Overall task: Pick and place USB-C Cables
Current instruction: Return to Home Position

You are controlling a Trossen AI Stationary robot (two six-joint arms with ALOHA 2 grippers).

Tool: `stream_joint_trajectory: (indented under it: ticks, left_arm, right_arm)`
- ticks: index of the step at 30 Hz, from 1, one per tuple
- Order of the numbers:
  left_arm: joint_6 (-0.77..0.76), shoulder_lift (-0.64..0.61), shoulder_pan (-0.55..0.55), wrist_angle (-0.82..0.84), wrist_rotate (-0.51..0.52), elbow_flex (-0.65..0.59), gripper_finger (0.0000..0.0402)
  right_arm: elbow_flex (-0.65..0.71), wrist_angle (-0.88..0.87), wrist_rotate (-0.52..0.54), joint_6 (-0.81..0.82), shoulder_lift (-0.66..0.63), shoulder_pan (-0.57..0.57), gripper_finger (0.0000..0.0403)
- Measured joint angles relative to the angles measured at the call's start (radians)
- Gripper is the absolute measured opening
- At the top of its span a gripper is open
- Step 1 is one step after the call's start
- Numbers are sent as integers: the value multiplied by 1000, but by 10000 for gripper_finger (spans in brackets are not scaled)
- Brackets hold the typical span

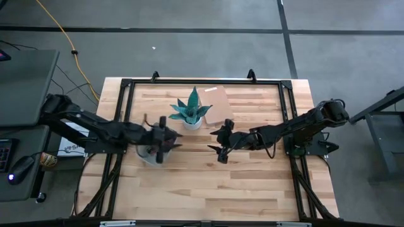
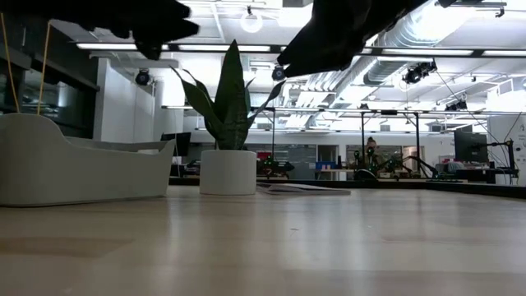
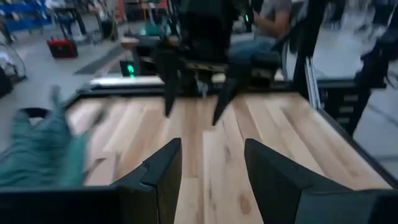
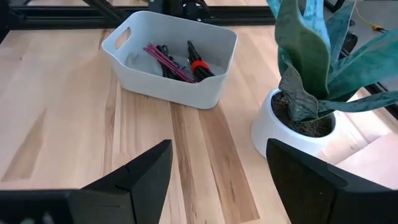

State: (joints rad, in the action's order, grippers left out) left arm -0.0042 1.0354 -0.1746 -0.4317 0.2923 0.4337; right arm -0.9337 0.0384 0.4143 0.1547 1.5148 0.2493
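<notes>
Saw the USB-C Cables (image 4: 171,62) piled in the white bin (image 4: 180,90), ahead of the right gripper (image 4: 219,148), spread wide and empty. Found the left gripper (image 3: 211,148) above that bin, only partly open, gripping nothing.

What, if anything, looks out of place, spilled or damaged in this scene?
Nothing stands out. The cables lie inside the white bin, none loose outside it; the potted plant stands upright beside the bin. The left gripper and right gripper are both open and empty.
</notes>
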Motion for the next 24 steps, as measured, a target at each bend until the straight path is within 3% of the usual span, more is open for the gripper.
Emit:
stream_joint_trajectory:
  ticks: [4, 9, 15, 19, 24]
  left_arm:
    - [-8, -149, 6, -16, -3, -86, 156]
    - [-20, -314, -12, -17, -4, -164, 156]
    - [-19, -423, -25, -6, 9, -192, 156]
    - [-11, -434, -25, -6, 45, -192, 156]
    - [-10, -434, -24, 30, 162, -192, 156]
  right_arm:
    - [0, -18, 45, -13, -46, 8, 252]
    - [19, -60, 208, -7, -142, 78, 252]
    - [275, 193, 371, -22, -314, 169, 252]
    - [441, 412, 358, -24, -447, 154, 252]
    - [532, 527, 236, -32, -567, 79, 252]
